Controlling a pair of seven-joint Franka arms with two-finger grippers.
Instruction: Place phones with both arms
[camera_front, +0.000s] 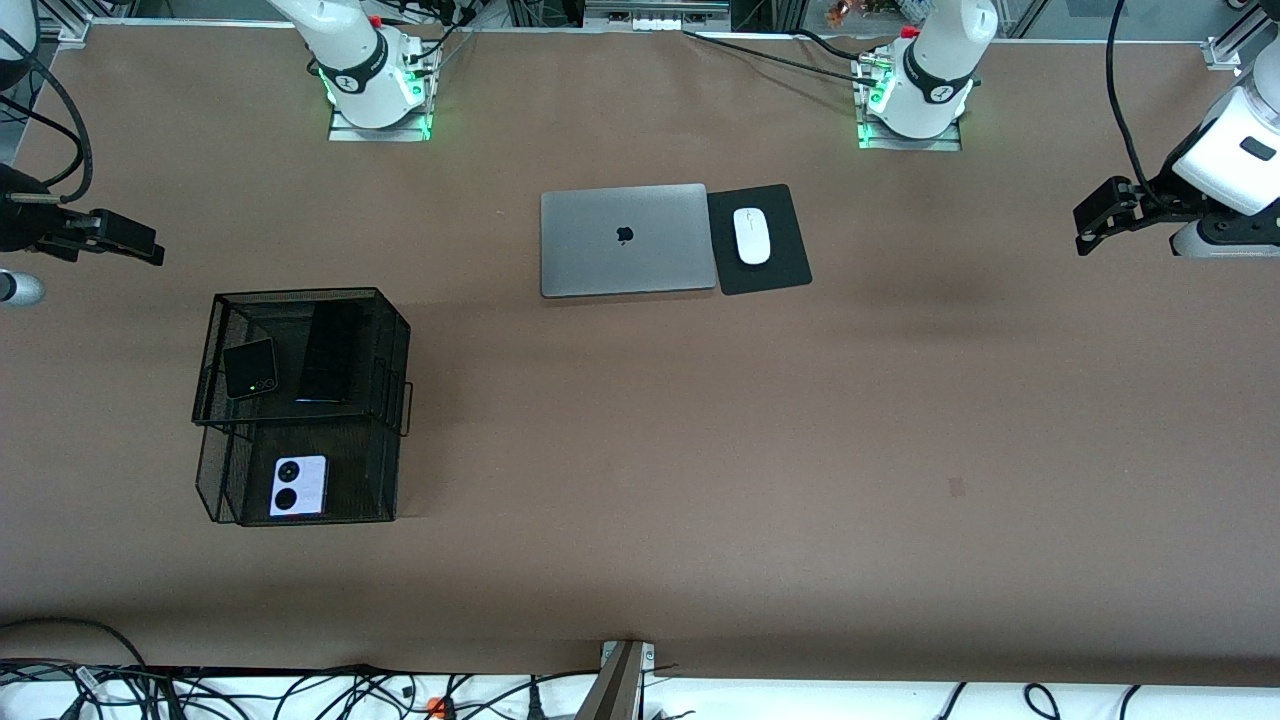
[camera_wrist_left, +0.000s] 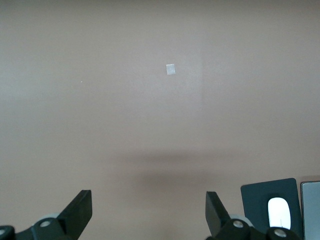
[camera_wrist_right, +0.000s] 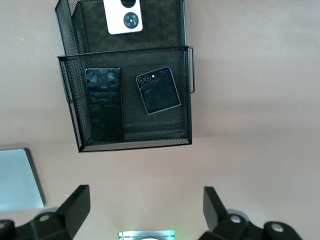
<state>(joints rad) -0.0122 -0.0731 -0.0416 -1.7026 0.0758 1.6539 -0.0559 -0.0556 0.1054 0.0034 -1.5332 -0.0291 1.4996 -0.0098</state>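
Observation:
Three phones lie in a black mesh two-level rack (camera_front: 395, 330) toward the right arm's end of the table. On its upper tray are a small squarish black phone (camera_front: 250, 368) (camera_wrist_right: 158, 90) and a long black slab phone (camera_front: 330, 352) (camera_wrist_right: 104, 104). A white-lavender phone with two black circles (camera_front: 298, 486) (camera_wrist_right: 123, 16) lies on the lower level, nearer the front camera. My right gripper (camera_front: 152, 250) (camera_wrist_right: 145, 207) hangs open and empty over the table's edge at its own end. My left gripper (camera_front: 1082, 232) (camera_wrist_left: 149, 210) is open and empty over bare table at the left arm's end.
A shut silver laptop (camera_front: 625, 240) (camera_wrist_right: 17, 177) lies in the middle of the table near the arm bases. Beside it, toward the left arm's end, a white mouse (camera_front: 752, 235) (camera_wrist_left: 279, 213) sits on a black pad (camera_front: 775, 275). Cables run along the table's near edge.

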